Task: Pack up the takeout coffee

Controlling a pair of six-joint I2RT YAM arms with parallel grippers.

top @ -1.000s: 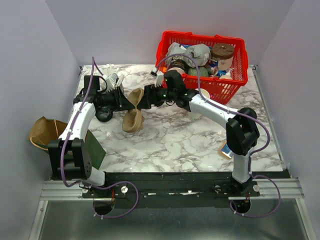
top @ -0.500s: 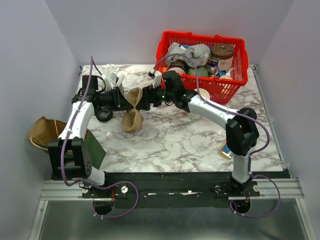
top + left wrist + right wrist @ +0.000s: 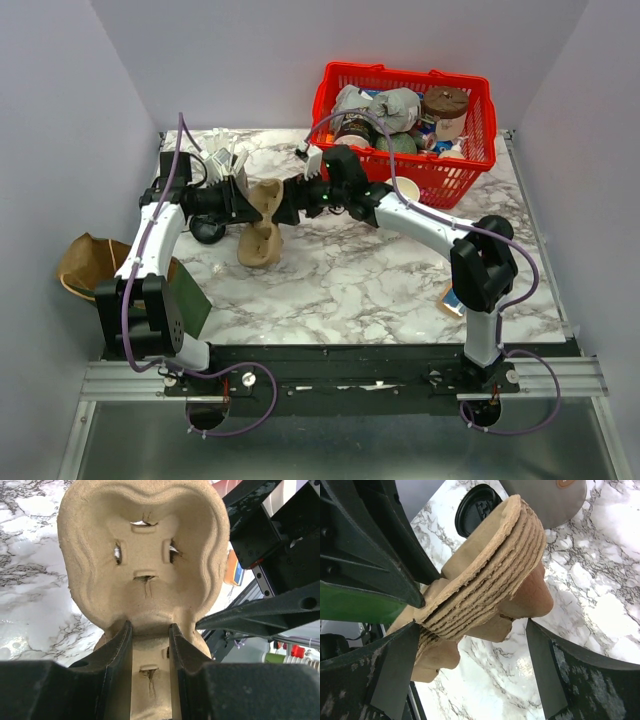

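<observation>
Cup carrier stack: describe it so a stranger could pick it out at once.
On the marble table, look left of the red basket, short of the far edge. The cup carrier stack is there, pinched in the left gripper. It is tan moulded pulp, lobed and layered, unlike the flat black lid beside it.

Soft, even light falls from above; the marble surface [image 3: 380, 280] is evenly bright, and only faint shadows lie beneath the left gripper [image 3: 243, 200]. Its wrist view shows the near fingers dark and blurred, the carrier stack [image 3: 145, 545] ahead of them sharp. The right gripper [image 3: 472, 625] frames its own view in near-black, slightly soft edges
</observation>
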